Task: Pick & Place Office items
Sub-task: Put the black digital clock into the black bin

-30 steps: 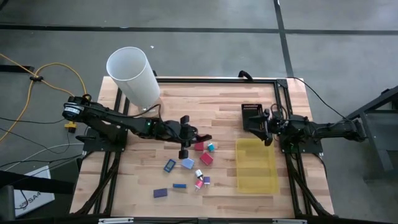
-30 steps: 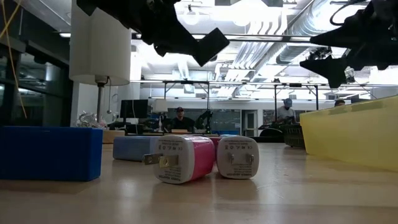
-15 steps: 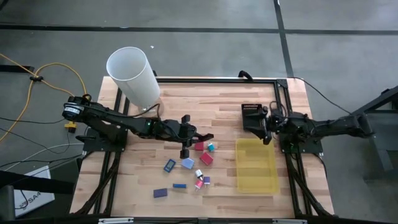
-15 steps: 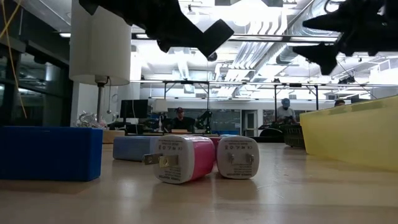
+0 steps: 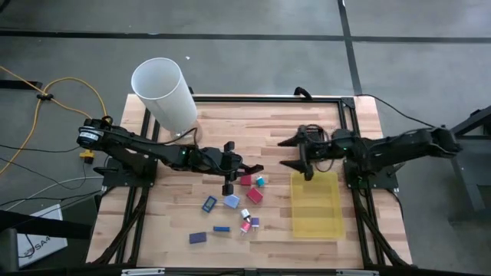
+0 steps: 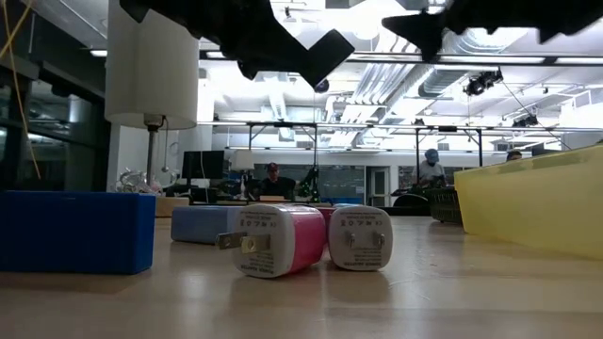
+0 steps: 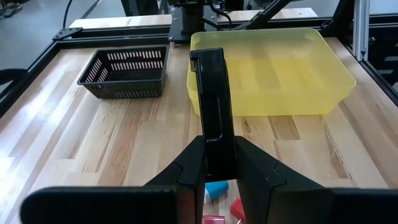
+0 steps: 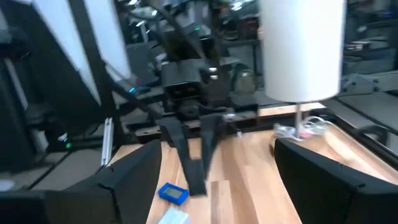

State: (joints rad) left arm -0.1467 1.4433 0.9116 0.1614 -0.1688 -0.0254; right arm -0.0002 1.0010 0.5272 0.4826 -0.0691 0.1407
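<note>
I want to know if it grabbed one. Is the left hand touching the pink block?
Apart. The low view shows the left hand shut and hanging high above the pink block, which lies on the table.

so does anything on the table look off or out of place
Nothing looks damaged or spilled. The small office items lie loosely scattered in the middle of the table, none of them in the yellow tray. One pink-and-white block lies on its side. The white cylinder stands at the table's far left corner.

The right wrist view is blurred. In the low view, both arms are cut off at the top, and the tray (image 6: 537,202) at the right edge.
</note>
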